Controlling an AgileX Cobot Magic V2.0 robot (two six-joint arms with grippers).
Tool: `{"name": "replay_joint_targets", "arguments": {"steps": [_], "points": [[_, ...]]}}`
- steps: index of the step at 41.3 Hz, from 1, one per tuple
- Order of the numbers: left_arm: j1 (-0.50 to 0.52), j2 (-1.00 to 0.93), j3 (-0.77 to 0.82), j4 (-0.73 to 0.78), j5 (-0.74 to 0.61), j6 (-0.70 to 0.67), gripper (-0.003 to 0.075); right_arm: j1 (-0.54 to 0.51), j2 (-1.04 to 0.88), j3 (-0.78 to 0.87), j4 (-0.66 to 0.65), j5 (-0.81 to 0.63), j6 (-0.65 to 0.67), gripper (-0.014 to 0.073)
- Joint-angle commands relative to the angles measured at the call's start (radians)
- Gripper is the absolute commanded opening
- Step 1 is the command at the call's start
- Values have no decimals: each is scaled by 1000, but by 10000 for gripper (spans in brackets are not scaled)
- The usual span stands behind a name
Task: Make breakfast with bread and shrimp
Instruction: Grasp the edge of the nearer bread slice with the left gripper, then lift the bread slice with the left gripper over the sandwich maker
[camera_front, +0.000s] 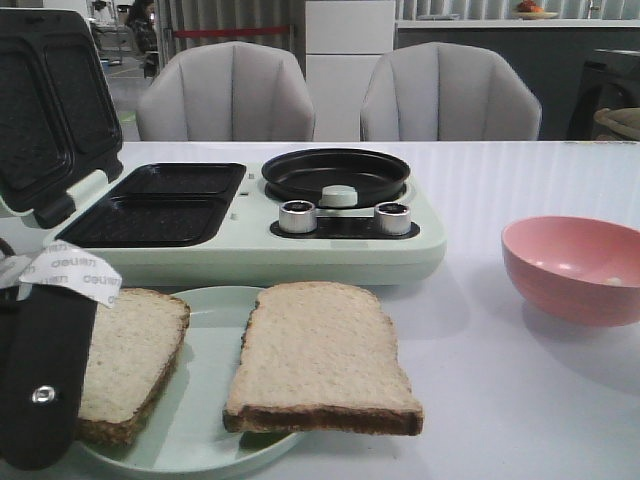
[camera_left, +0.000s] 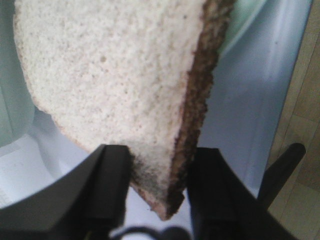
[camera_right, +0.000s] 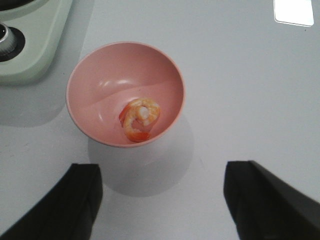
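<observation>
Two slices of bread lie on a pale green plate (camera_front: 205, 420) at the near left: a left slice (camera_front: 135, 350) and a right slice (camera_front: 320, 355). My left gripper (camera_front: 45, 420) is at the left slice's near corner. In the left wrist view the gripper (camera_left: 160, 155) is closing on that corner of the bread (camera_left: 115, 75), with the crust against one finger. A curled shrimp (camera_right: 141, 118) lies in a pink bowl (camera_right: 90, 95), which stands at the right in the front view (camera_front: 570, 270). My right gripper (camera_right: 162, 200) hangs wide open and empty over the table, just short of the bowl.
A pale green breakfast maker (camera_front: 250, 250) stands behind the plate. Its black lid (camera_front: 45, 100) is raised, two black sandwich wells (camera_front: 150, 205) are open, and it has a round pan (camera_front: 335, 175) and two knobs (camera_front: 297, 216). Two grey chairs (camera_front: 225, 95) stand beyond the table.
</observation>
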Motion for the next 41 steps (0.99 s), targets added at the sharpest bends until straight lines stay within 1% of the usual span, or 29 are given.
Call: {"name": "replay_joint_targets", "arguments": {"steps": [1, 6, 10, 15, 23, 30, 35, 41], "points": [[0, -19, -21, 25, 41, -15, 211, 0, -3, -26, -5, -67, 0, 615], [0, -19, -21, 25, 33, -17, 153, 0, -3, -26, -5, -67, 0, 615], [0, -21, -21, 25, 33, -17, 132, 0, -3, -26, -5, -67, 0, 615], [-16, -35, -21, 25, 62, -17, 132, 0, -3, -26, -5, -67, 0, 615], [-100, -116, -21, -4, 125, -24, 132, 0, -3, -26, -5, -67, 0, 615], [-168, -195, -21, 2, 253, -24, 132, 0, -3, -26, -5, -67, 0, 615], [-194, -244, -21, 39, 340, -24, 132, 0, -3, -26, -5, -67, 0, 615], [-195, -305, -21, 108, 351, -24, 132, 0, -3, -26, -5, -67, 0, 615]]}}
